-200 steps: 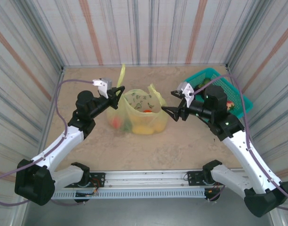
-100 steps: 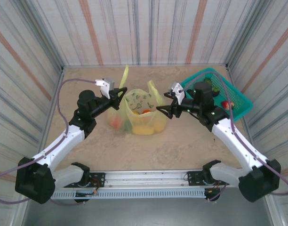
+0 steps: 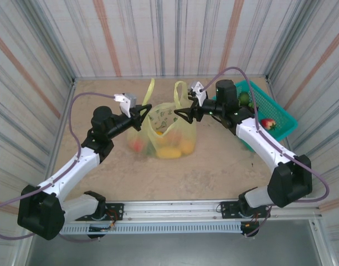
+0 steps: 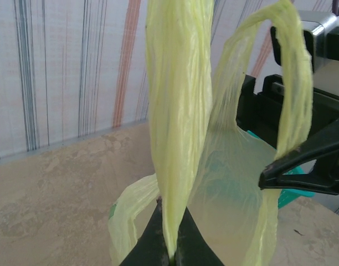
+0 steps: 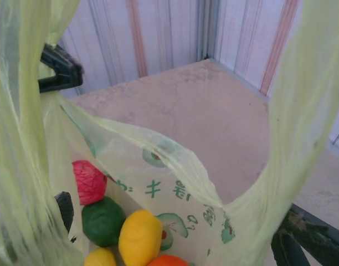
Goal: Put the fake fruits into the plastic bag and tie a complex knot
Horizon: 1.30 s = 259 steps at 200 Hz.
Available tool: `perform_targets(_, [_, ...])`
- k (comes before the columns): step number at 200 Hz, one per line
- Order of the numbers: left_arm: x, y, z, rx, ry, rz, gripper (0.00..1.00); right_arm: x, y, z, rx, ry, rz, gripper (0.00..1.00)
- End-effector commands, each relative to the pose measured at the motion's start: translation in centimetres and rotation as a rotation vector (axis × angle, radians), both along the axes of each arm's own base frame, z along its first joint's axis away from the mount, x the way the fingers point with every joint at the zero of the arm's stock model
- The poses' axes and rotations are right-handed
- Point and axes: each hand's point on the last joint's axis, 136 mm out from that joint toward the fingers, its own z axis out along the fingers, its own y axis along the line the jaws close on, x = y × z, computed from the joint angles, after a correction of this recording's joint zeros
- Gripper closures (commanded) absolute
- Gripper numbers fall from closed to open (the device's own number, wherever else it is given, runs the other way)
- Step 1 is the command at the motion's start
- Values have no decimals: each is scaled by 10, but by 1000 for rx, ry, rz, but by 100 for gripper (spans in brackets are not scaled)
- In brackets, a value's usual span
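The pale yellow-green plastic bag [image 3: 168, 132] stands mid-table with its mouth open. Inside lie fake fruits: a red one [image 5: 89, 182], a green one [image 5: 103, 220], a yellow one [image 5: 139, 238] and an orange one [image 5: 169, 260]. My left gripper [image 3: 140, 111] is shut on the bag's left handle [image 4: 178, 111], which rises straight up from its fingertips [image 4: 158, 238]. My right gripper [image 3: 179, 113] is at the bag's right handle [image 3: 180, 91]. It looks open: one finger [image 5: 308, 244] shows far right, and the handle film drapes against it.
A teal mesh basket [image 3: 277, 111] sits at the right back corner, holding a red fruit [image 3: 267, 123] and a green one [image 3: 244, 98]. Striped walls close in three sides. Bare sandy tabletop [image 3: 175, 177] lies in front of the bag.
My right arm swung left from beside the basket to the bag's right handle, which now stands taller. The left gripper stayed on the left handle.
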Motion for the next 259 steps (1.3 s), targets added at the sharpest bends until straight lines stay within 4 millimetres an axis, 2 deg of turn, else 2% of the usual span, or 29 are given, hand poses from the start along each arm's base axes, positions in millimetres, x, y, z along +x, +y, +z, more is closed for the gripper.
perform_targets(1, [-7, -4, 28, -24, -91, -35, 100, 8, 9, 9, 1, -47, 3, 7])
perform_targets(36, [-9, -6, 30, -26, -96, -46, 100, 17, 11, 8, 3, -47, -9, 8])
perform_targets(54, [-10, -6, 29, -24, -92, -45, 100, 17, 11, 10, 10, -49, -9, 14])
perform_targets(85, [-10, -4, 28, -22, -93, -33, 100, 12, 7, 27, 54, -69, -37, 38])
perform_targets(102, [-11, -3, 28, -19, -95, -31, 100, 6, 5, 33, 67, -77, -32, 57])
perform_targets(116, [-12, -4, 30, -21, -99, -37, 100, 8, 1, 34, 67, -60, -72, 76])
perform_targets(133, [-13, -6, 33, -20, -103, -49, 100, 13, -5, 34, 69, -34, -132, 82])
perform_targets(162, [-18, -12, 35, 0, -105, -81, 100, 1, 0, 36, 56, -61, -92, 100])
perform_targets(190, [-22, -21, 37, 26, -74, -121, 100, -22, 6, 40, -23, -126, 4, 100])
perform_targets(223, [-30, -43, 37, 96, -44, -219, 100, -55, 14, 48, -114, -192, 146, 100])
perform_targets(242, [-26, -49, 31, 112, -5, -223, 100, -63, 12, 52, -121, -236, 159, 100])
perform_targets(259, [-25, -58, 24, 145, 20, -252, 100, -66, 12, 48, -149, -242, 172, 100])
